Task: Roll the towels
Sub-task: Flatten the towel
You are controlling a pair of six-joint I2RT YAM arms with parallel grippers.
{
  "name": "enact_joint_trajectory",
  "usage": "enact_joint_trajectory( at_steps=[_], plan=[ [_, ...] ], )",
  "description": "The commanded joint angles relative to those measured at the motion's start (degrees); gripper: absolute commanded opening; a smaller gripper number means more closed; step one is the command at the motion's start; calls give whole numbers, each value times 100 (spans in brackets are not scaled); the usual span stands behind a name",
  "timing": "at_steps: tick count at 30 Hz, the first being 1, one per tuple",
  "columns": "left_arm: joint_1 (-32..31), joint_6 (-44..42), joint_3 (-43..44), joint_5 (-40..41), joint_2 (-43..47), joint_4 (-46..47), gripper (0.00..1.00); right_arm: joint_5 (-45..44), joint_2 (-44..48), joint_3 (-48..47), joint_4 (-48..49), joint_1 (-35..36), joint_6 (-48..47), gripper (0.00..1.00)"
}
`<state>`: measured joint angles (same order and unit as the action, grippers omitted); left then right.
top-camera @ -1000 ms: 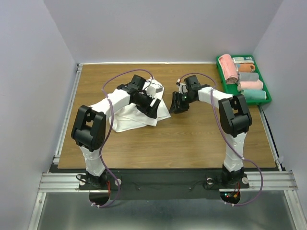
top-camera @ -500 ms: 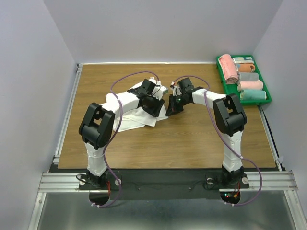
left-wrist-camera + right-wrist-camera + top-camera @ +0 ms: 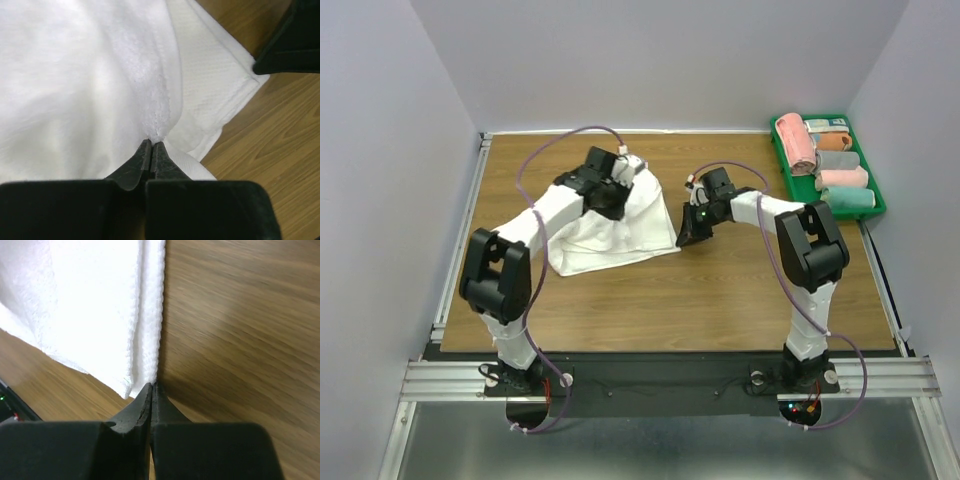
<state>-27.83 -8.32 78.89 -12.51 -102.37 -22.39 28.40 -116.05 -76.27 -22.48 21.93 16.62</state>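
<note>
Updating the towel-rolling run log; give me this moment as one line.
step: grasping | left gripper: shut on white towel, pinching a fold | right gripper: shut on its edge

We see a wood-grain table (image 3: 720, 290) with a metal rail (image 3: 460, 240) along its left edge. Directly on it lie 2 things. A rumpled white towel (image 3: 620, 235) sits left of centre, bunched up toward its far end. A green tray (image 3: 876, 205) sits at the far right corner, well apart from the towel.
</note>
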Motion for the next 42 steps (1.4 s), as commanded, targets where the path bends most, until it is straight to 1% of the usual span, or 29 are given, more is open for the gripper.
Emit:
enact_joint_trajectory(
  at_steps=[1,4,5,8,10,11,12,14,15,16,19,20,24,26,27,28,30,32,33,34,35,36,37,38,39,40,41,42],
  plan=[
    [785,-135,153,144,788,-134,0,-388,495,270,-195,-198,-230,1],
    [1262,-275,144,91,920,-221,0,-406,688,349,-230,-251,-300,1],
    [1559,-354,153,100,964,-248,0,-441,724,358,-239,-268,-317,1],
    [1965,-513,170,135,1034,-309,0,-476,864,376,-292,-347,-353,1],
    [2360,-627,205,188,1078,-327,0,-485,917,411,-379,-409,-414,1],
    [2510,-627,249,240,1105,-327,0,-520,1004,420,-406,-496,-440,1],
    [2885,-627,249,284,1140,-292,0,-529,1049,463,-467,-541,-484,1],
    [3212,-619,223,389,1184,-213,0,-616,1233,534,-520,-699,-528,1],
    [3545,-619,197,433,1184,-178,0,-660,1295,613,-573,-751,-581,1],
    [3679,-636,118,582,1193,-91,0,-713,1426,648,-608,-856,-616,1],
    [4101,-680,13,697,1158,-2,0,-941,1638,753,-775,-1085,-818,1],
    [4311,-758,-40,759,1123,7,0,-1038,1760,771,-836,-1286,-879,1],
    [4515,-1083,-268,838,1122,-63,0,-1310,2024,885,-1284,-1736,-1423,1],
    [4515,-1364,-418,585,1166,-247,0,-1451,2165,1043,-1425,-1789,-1618,1],
    [4515,-1661,-584,470,1201,-352,0,-1573,2261,1096,-1487,-1798,-1966,1],
    [4506,-1812,-681,408,1228,-545,0,-1644,2401,1149,-1618,-1798,-2092,1],
    [4506,-2146,-1050,521,1359,-669,0,-1942,2525,1202,-1785,-1789,-2338,1],
    [4506,-2743,-1453,662,1473,-862,0,-2110,2675,1228,-2040,-1798,-2759,1],
    [4506,-3128,-1543,680,1535,-985,0,-2067,2684,1229,-2267,-1789,-3039,1],
    [4524,-3271,-1596,584,1544,-1221,0,-1945,2675,1185,-2461,-1789,-3190,1],
    [4532,-3412,-1631,496,1562,-1345,12,-1831,2614,1115,-2663,-1789,-3305,3],
    [4541,-3518,-1649,408,1623,-1451,21,-1595,2579,1045,-3057,-1789,-3532,12],
    [4541,-3641,-1623,216,1658,-1609,29,-1436,2587,948,-3235,-1789,-3665,15],
    [4533,-3703,-1492,153,1702,-1645,45,-1330,2648,912,-3349,-1780,-3744,24],
    [4550,-3721,-1360,74,1703,-1706,53,-1259,2692,877,-3481,-1789,-3815,30],
    [4541,-3738,-1176,-48,1668,-1794,59,-1267,2728,825,-3517,-1789,-3850,37],
    [4559,-3678,-739,-302,1537,-1969,67,-1363,2798,702,-3518,-1789,-3868,48],
    [4559,-3608,-483,-417,1440,-2040,69,-1407,2798,614,-3526,-1789,-3860,54]
  ],
)
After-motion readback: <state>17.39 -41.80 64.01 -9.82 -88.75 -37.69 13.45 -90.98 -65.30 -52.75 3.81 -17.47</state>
